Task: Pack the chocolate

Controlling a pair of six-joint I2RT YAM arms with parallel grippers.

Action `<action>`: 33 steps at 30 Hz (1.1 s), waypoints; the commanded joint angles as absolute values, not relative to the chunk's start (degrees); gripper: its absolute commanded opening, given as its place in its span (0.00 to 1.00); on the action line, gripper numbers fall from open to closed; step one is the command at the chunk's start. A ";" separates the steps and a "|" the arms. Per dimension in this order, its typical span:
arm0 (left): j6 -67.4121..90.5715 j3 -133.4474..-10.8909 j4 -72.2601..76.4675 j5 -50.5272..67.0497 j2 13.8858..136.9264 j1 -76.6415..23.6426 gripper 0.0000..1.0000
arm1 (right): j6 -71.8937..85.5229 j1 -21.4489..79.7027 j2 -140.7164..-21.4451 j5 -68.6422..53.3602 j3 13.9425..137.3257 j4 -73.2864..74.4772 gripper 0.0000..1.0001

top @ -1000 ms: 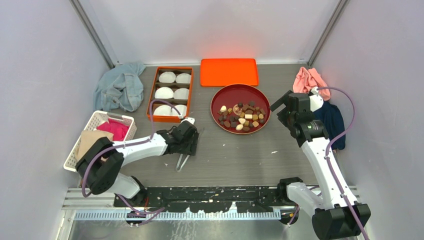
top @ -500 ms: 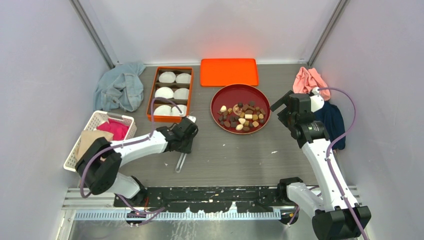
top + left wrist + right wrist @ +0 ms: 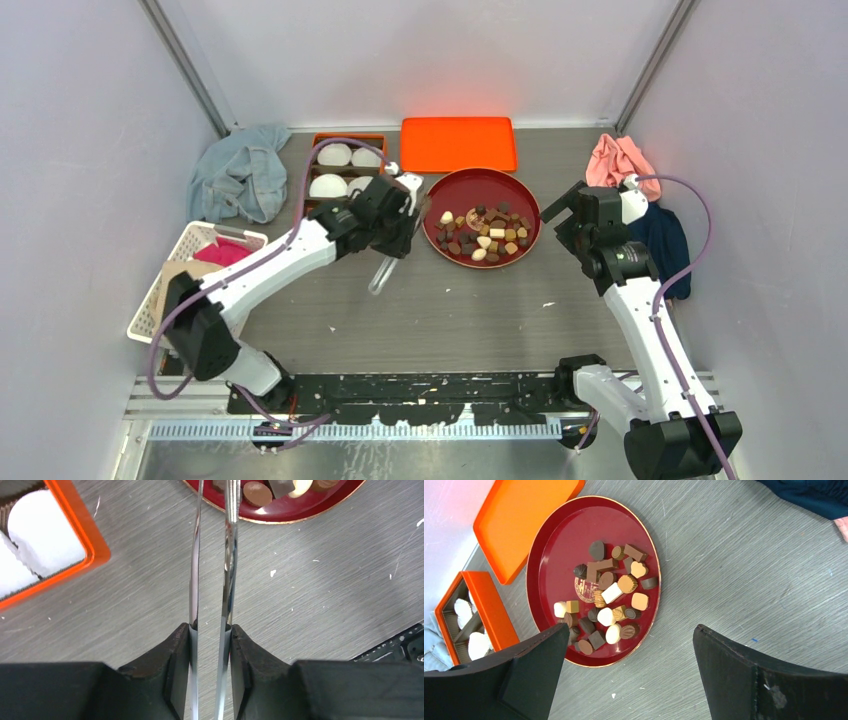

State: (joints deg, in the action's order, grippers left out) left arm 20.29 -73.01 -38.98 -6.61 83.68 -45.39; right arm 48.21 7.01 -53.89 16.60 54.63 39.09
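The chocolate (image 3: 484, 235) is a heap of brown, tan and cream pieces on a round red plate (image 3: 480, 186), also in the right wrist view as chocolate (image 3: 610, 596) on the plate (image 3: 558, 555). My left gripper (image 3: 404, 226) is shut on metal tongs (image 3: 381, 274), just left of the plate. In the left wrist view the gripper (image 3: 210, 628) pinches both tongs arms (image 3: 229, 555), whose tips reach over the plate rim (image 3: 300, 511) by a chocolate (image 3: 257, 488). My right gripper (image 3: 560, 205) hangs open right of the plate, empty (image 3: 631, 628).
An orange box (image 3: 345, 137) with white paper cups (image 3: 333, 154) stands left of the plate, partly behind my left arm; its lid (image 3: 458, 143) lies at the back. A blue cloth (image 3: 240, 175), a white basket (image 3: 200, 238), pink (image 3: 620, 160) and navy (image 3: 660, 240) cloths line the sides.
My left gripper closed on the tongs lying on the table, lifted them and carried them back and right to the plate's left edge. The right arm stayed put.
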 commanded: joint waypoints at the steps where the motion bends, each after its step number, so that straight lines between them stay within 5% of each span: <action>1: 15.01 -82.19 -45.77 -3.69 91.58 -45.61 0.36 | 48.27 7.02 -52.97 16.81 55.90 38.01 1.00; 17: 15.15 -101.14 -51.51 -4.12 107.72 -45.62 0.46 | 46.81 6.95 -51.64 18.44 55.81 39.35 1.00; 33: 15.11 -123.38 -63.01 -2.82 126.29 -45.63 0.39 | 46.07 7.03 -50.09 19.29 56.24 40.54 1.00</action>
